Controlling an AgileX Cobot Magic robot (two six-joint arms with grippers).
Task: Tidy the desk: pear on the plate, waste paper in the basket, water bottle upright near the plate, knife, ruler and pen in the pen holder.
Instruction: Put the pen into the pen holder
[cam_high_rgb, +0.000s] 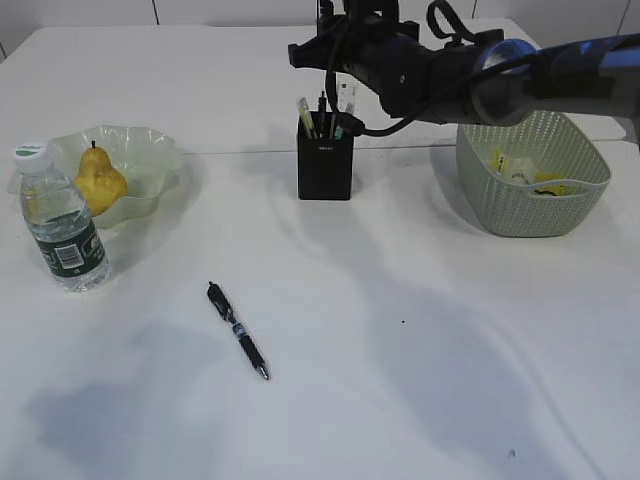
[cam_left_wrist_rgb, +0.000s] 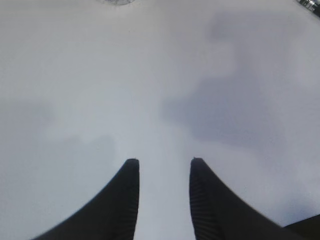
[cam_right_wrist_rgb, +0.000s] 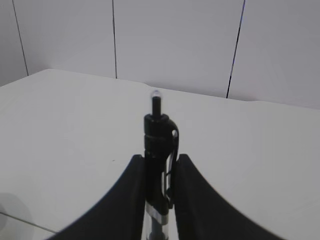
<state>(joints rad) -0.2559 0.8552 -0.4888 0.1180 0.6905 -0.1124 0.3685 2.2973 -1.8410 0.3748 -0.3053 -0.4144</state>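
In the right wrist view my right gripper (cam_right_wrist_rgb: 160, 159) is shut on a black pen (cam_right_wrist_rgb: 159, 135) with a metal clip, held upright. The exterior view shows the right arm (cam_high_rgb: 440, 70) reaching over the black pen holder (cam_high_rgb: 324, 170), where a clear ruler (cam_high_rgb: 348, 100) and a yellow-green knife (cam_high_rgb: 306, 117) stand. A second pen (cam_high_rgb: 237, 330) lies on the desk (cam_high_rgb: 420, 350). The pear (cam_high_rgb: 98, 180) sits on the plate (cam_high_rgb: 150, 150), and the water bottle (cam_high_rgb: 62, 220) stands upright beside it. Waste paper (cam_high_rgb: 520, 170) is in the basket (cam_high_rgb: 530, 210). My left gripper (cam_left_wrist_rgb: 165, 161) hangs open over bare desk.
The basket stands at the right, close under the right arm. The desk's far edge meets a white panelled wall (cam_right_wrist_rgb: 175, 45). The left arm is out of the exterior view.
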